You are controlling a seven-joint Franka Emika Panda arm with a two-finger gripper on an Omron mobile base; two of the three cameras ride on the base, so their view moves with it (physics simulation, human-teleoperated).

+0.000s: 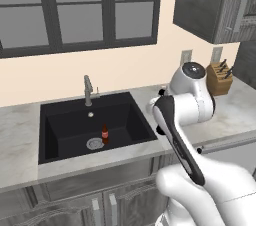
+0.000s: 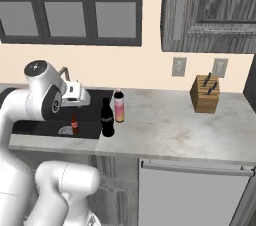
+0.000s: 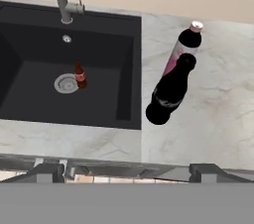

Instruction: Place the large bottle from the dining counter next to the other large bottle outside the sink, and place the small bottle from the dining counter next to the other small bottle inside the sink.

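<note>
1. Light was even and flat, rendered, with no visible source and no glare.
2. The sink (image 3: 30,34) basin read very dark, with detail lost along its walls.
3. No visible shadows sat under the bottles on the tabletop (image 3: 218,114).
4. All views were slightly soft and low-resolution, with no lens distortion at the edges.

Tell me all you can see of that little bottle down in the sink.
The small bottle is dark brown with a red label band and a reddish cap. It stands upright on the black sink floor, right beside the round metal drain, apparently just touching its rim. Nothing else touches it.
</note>
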